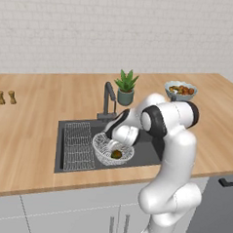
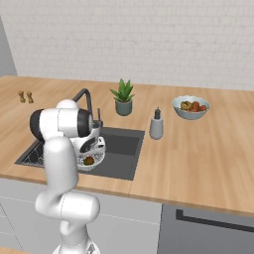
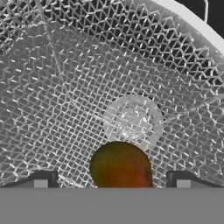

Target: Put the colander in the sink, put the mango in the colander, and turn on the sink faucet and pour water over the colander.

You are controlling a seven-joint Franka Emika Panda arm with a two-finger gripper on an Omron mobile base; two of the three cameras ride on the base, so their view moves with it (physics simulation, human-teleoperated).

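The white wire-mesh colander sits in the dark sink, to the right of the ribbed rack. Inside it lies the mango, green with an orange patch. My gripper hangs just over the colander, pointing down into it. It is open: the two fingertips stand wide apart on either side of the mango without touching it. The dark sink faucet rises behind the basin, and no water shows.
A potted plant stands behind the sink. A bowl of fruit is at the back right. A soap dispenser stands right of the basin. Two small shakers are far left.
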